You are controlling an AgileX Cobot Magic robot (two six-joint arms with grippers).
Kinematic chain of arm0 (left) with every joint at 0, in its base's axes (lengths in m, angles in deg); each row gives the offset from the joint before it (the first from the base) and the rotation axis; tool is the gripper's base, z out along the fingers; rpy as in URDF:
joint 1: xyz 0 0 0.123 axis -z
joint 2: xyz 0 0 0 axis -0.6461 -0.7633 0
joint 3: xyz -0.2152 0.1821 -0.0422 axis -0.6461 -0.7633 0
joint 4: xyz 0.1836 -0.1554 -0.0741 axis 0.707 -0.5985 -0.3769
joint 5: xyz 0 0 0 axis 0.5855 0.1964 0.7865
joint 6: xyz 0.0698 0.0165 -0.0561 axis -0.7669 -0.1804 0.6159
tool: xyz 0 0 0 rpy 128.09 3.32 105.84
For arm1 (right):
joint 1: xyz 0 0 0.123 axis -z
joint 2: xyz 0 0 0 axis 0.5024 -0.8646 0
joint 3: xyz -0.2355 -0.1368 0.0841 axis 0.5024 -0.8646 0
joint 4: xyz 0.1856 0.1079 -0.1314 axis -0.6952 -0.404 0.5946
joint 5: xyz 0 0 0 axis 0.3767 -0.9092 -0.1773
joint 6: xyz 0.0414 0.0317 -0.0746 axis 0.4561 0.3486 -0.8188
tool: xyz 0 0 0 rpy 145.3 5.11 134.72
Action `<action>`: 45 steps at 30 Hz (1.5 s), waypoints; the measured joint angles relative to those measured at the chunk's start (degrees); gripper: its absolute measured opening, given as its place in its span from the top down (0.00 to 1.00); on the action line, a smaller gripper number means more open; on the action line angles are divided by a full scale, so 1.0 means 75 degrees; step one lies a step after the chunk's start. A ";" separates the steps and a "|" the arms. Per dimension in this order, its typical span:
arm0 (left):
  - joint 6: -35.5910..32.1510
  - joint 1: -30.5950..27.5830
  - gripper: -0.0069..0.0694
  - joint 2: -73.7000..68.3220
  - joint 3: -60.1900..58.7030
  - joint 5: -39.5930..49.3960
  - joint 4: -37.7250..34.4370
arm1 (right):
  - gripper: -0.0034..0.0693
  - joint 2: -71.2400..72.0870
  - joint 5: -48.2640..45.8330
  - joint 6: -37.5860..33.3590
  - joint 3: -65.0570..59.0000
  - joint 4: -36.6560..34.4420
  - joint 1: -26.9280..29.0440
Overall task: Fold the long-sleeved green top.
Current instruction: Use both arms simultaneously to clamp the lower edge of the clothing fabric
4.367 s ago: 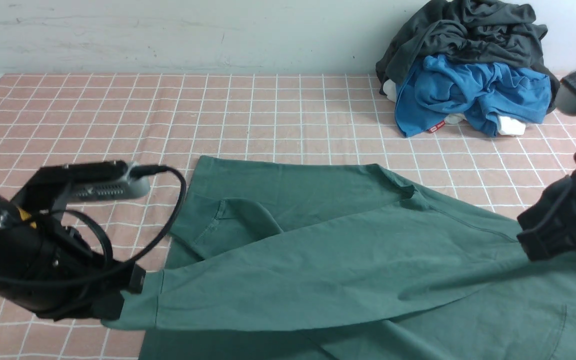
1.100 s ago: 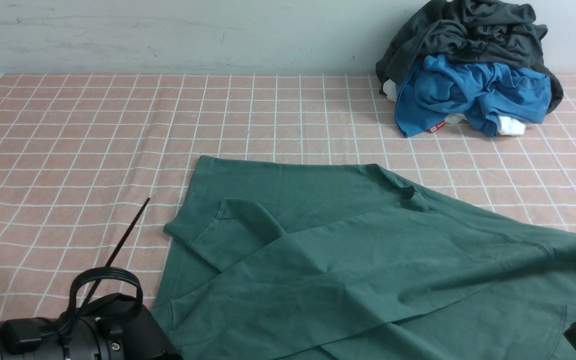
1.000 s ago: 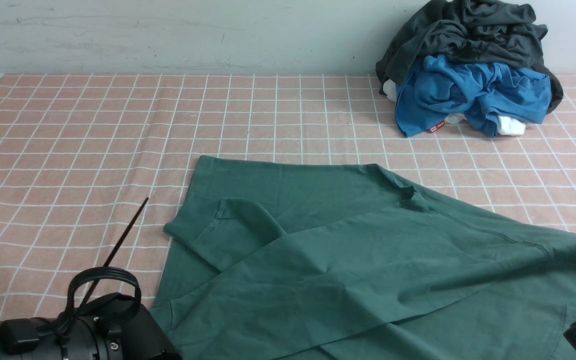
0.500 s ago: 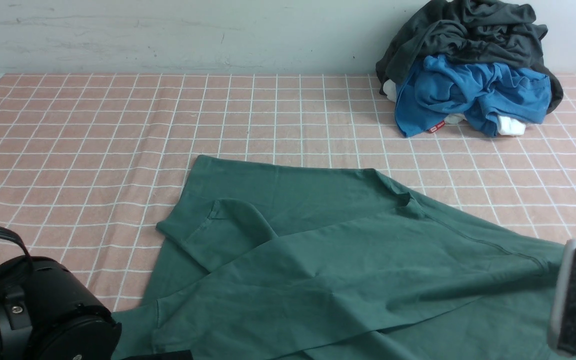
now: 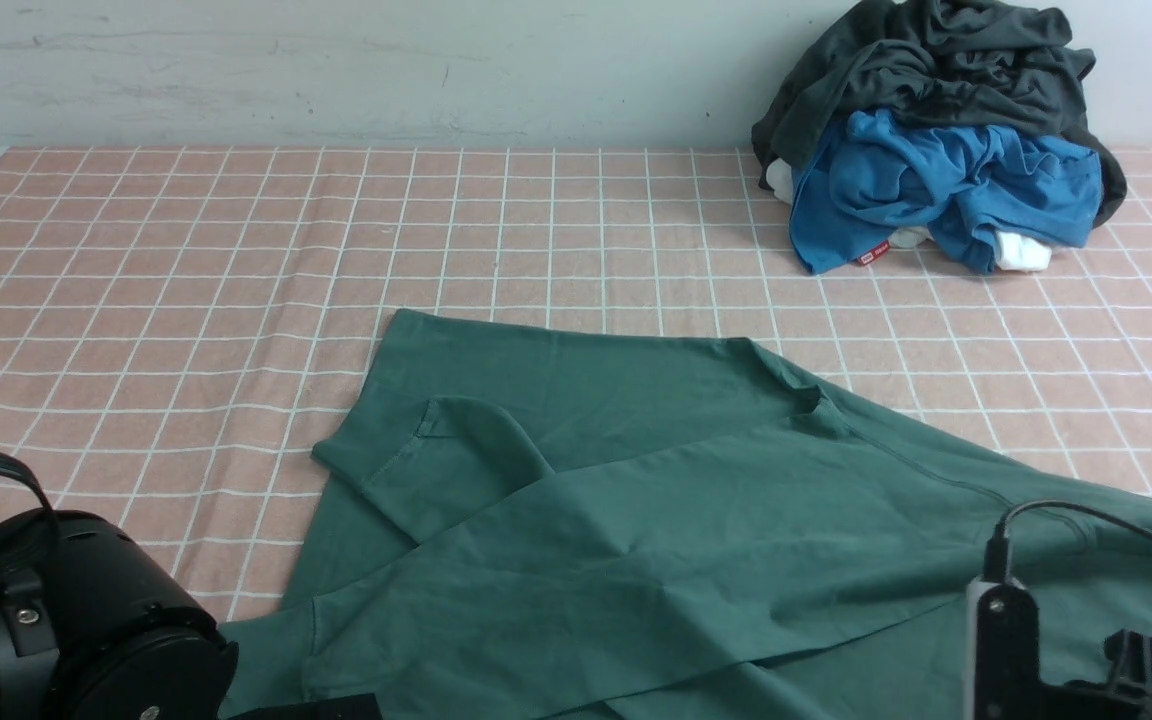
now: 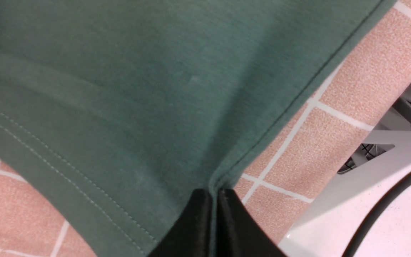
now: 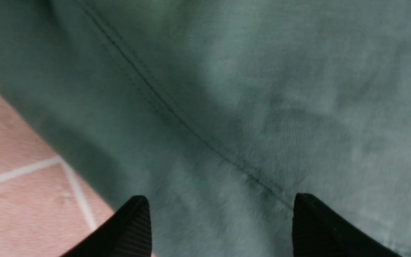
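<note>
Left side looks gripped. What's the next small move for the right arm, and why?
Probably lower the right gripper and close its fingers on the green top near the seam: they stand apart over the cloth, holding nothing, while the left gripper is shut on the top's edge.

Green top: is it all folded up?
Partly. The green top has a sleeve laid over it, but it mostly lies spread flat.

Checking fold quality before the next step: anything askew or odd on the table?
Yes. The green long-sleeved top lies skewed to the checked tablecloth grid, with a stitched flap turned over near its left edge. The left gripper pinches its edge; the right gripper hangs open above it. Nothing spilled or damaged.
</note>
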 joint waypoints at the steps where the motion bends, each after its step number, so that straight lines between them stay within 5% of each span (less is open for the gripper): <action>1: 0.0032 0.0000 0.91 0.0000 0.0000 0.0000 0.0000 | 0.28 -0.0160 0.0065 -0.0156 0.0000 0.0092 0.0000; 12: 0.0109 0.0000 0.91 0.0000 0.0000 -0.0008 0.0000 | 0.32 -0.0688 0.0031 -0.1377 0.0067 0.0072 -0.0009; 26: 0.0109 0.0000 0.91 0.0000 0.0000 -0.0047 0.0000 | 0.34 -0.0410 -0.0702 -0.1666 0.0001 -0.0380 -0.0009; 40: 0.0109 0.0000 0.91 0.0000 0.0000 -0.0107 0.0007 | 0.35 -0.0315 0.0194 -0.2394 -0.0306 -0.0422 -0.0009; 45: 0.0109 0.0000 0.91 0.0000 0.0000 -0.0107 0.0007 | 0.44 -0.0312 0.0193 -0.2386 -0.0307 -0.0399 -0.0009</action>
